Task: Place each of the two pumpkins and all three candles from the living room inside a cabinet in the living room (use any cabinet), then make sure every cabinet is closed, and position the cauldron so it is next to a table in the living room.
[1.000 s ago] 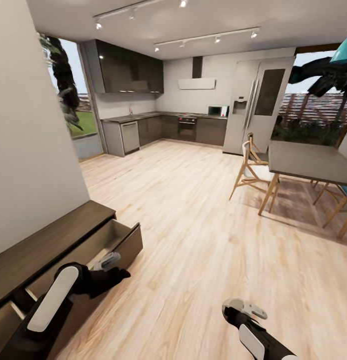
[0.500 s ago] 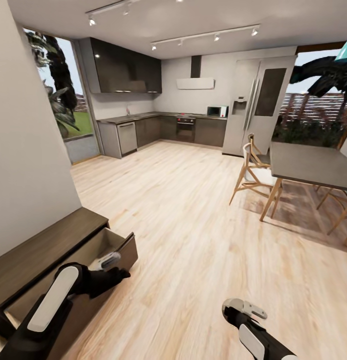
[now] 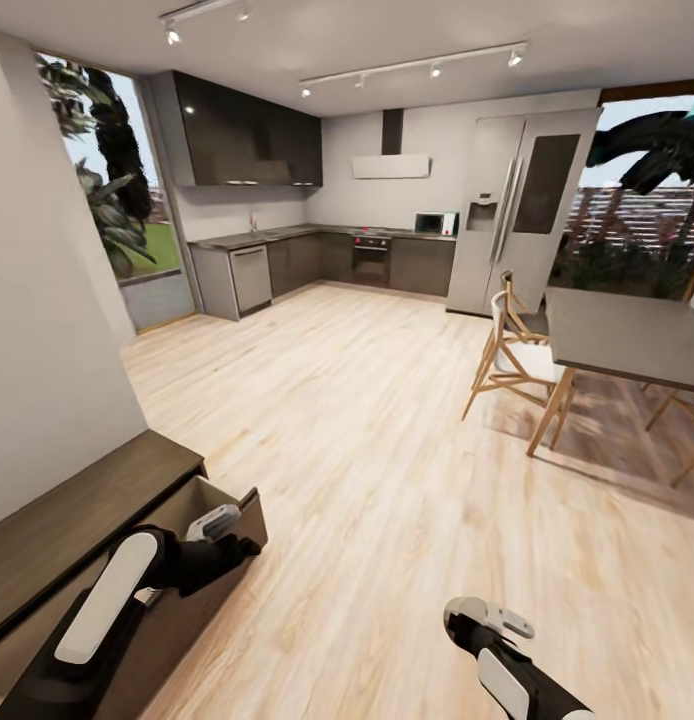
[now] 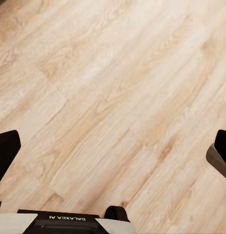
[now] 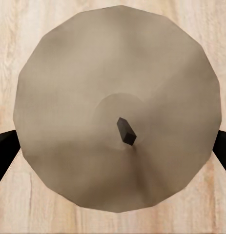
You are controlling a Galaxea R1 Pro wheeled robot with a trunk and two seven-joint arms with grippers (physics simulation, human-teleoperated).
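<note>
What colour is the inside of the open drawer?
Pale beige inside the drawer, against the dark-brown cabinet; head view shows it best.

1. The long, low dark-brown wood cabinet (image 3: pixel 82 515) is running off the head view's left and lower edges, so its full length is not showing.
2. The left arm is covering part of the cabinet's open drawer, hiding most of the pale interior.
3. In the right wrist view, a round beige candle with a short dark wick (image 5: pixel 117 114) is sitting between the black fingers (image 5: pixel 5 148), whose tips are being cut off by the picture's sides.
4. The grey-topped dining counter (image 3: pixel 627 335) is getting cropped at the head view's right edge.
</note>
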